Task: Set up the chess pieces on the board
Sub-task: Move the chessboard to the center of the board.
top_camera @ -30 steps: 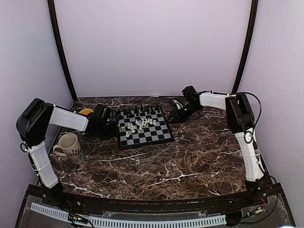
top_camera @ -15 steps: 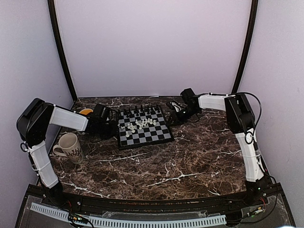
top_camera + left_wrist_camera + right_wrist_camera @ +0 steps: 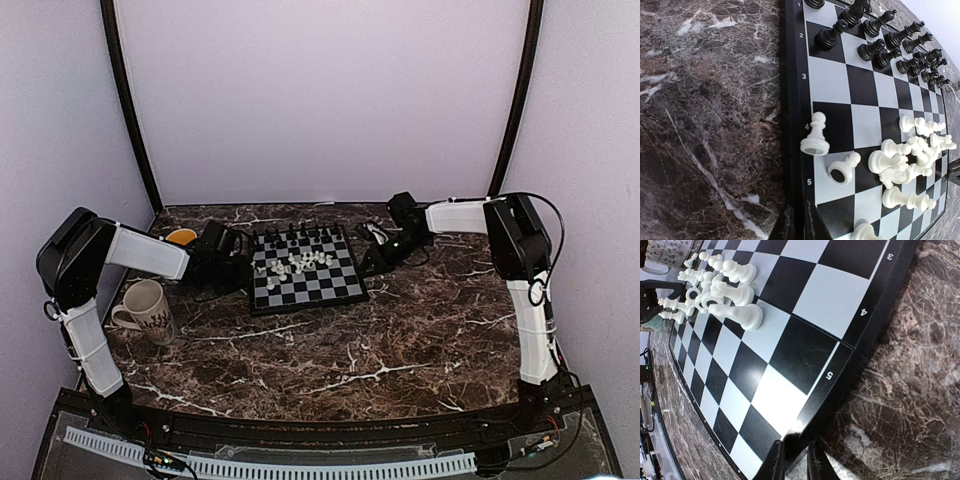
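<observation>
The black pieces (image 3: 880, 45) stood ranked along the far side of the board (image 3: 310, 285), so half seemed done. The white pieces (image 3: 910, 160) lay heaped mid-board, mostly toppled, their rows bare. My left claw (image 3: 796, 225) and right claw (image 3: 795, 460) straddled opposite rims, nearly closed; whether they pinched, I couldn't tell.

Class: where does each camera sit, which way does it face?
Top external: above, behind the bases, looking down the table; left arm, right arm, the board, a mug.
Left wrist: low beside the board's left edge, looking across it; left gripper at the rim.
Right wrist: low at the opposite edge, facing left; right gripper.
Both wrist views share the white pieces.
</observation>
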Controlling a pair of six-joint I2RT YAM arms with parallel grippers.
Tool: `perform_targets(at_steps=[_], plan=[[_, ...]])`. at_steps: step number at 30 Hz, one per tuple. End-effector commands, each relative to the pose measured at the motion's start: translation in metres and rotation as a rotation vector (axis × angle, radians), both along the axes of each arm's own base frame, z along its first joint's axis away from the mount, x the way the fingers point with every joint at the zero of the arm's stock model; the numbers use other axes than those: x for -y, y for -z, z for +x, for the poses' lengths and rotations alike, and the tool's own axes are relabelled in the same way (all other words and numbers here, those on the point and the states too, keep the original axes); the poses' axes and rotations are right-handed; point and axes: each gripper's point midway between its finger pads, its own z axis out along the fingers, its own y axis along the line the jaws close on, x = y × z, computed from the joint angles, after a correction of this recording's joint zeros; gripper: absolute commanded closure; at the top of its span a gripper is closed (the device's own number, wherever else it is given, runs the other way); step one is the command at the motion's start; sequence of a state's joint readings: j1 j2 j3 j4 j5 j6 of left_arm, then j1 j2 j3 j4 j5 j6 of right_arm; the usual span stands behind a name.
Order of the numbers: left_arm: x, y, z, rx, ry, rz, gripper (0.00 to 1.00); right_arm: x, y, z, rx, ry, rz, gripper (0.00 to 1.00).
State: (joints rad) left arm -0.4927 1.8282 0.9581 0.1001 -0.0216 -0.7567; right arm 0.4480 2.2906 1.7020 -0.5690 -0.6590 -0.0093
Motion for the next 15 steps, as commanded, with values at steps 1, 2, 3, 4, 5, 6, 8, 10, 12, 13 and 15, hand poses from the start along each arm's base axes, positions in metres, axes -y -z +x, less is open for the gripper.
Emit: perform_targets(at_steps=[1,2,3,4,5,6,8,10,12,13,15], plan=[[0.03,0.035,-0.05,-0.151,0.123,-0.04,0.91,-0.015,0.016,-0.051,-0.098,-0.105,-0.023,0.85],[0.03,0.036,-0.052,-0.156,0.121,-0.044,0.91,-0.015,0.017,-0.052,-0.103,-0.104,-0.022,0.85],[0.031,0.038,-0.054,-0.162,0.124,-0.046,0.91,-0.015,0.016,-0.054,-0.106,-0.106,-0.019,0.85],[0.032,0.039,-0.057,-0.168,0.13,-0.047,0.92,-0.015,0.016,-0.057,-0.11,-0.108,-0.017,0.85],[0.034,0.04,-0.06,-0.176,0.14,-0.042,0.92,-0.014,0.015,-0.059,-0.112,-0.109,-0.017,0.85],[0.035,0.04,-0.064,-0.183,0.149,-0.037,0.92,-0.014,0.014,-0.061,-0.112,-0.112,-0.017,0.85],[0.039,0.04,-0.073,-0.192,0.17,-0.035,0.92,-0.011,0.015,-0.067,-0.119,-0.117,-0.021,0.85],[0.038,0.041,-0.081,-0.206,0.179,-0.033,0.92,-0.009,0.014,-0.073,-0.122,-0.123,-0.024,0.85],[0.044,0.042,-0.093,-0.217,0.205,-0.029,0.92,-0.007,0.014,-0.079,-0.127,-0.134,-0.024,0.86],[0.045,0.043,-0.098,-0.224,0.213,-0.028,0.92,-0.006,0.013,-0.082,-0.13,-0.139,-0.023,0.86],[0.048,0.045,-0.108,-0.243,0.231,-0.028,0.92,-0.005,0.012,-0.089,-0.139,-0.151,-0.022,0.86]])
